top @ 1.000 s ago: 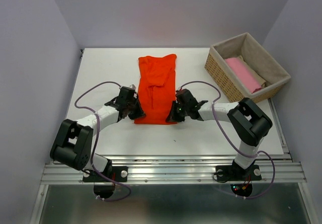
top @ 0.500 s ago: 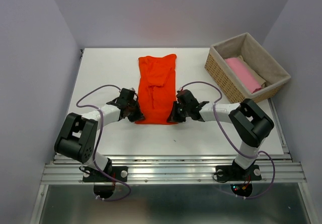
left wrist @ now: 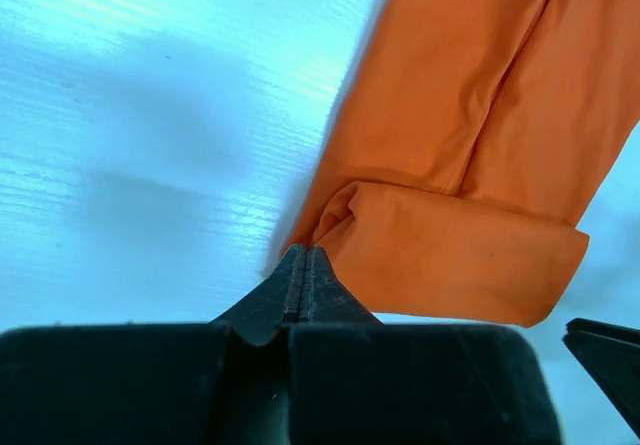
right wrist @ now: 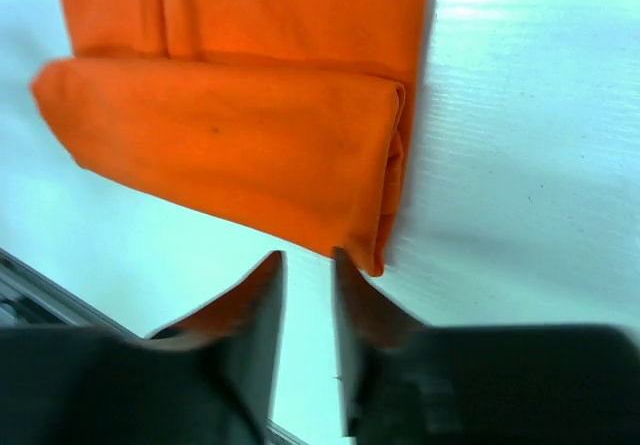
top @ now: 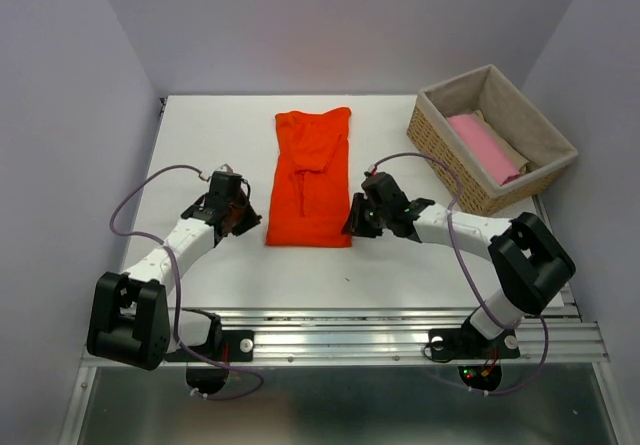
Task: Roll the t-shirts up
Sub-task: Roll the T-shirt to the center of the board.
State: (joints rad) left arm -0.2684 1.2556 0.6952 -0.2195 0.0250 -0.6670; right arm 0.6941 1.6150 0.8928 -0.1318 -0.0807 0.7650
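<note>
Soft orange-red t-shirt (top: pixel 310 180), a long strip, one end folded thick. Beside that fold: left gripper (left wrist: pixel 303 265) clenched empty, right gripper (right wrist: pixel 308 260) slightly parted.

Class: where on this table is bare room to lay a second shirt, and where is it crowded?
Bare: the far-left corner of the white table, left of the orange-red t-shirt; the gap between it and the wicker basket; the near strip in front of the shirt. Crowded: the shirt's near end, between left gripper and right gripper.
</note>
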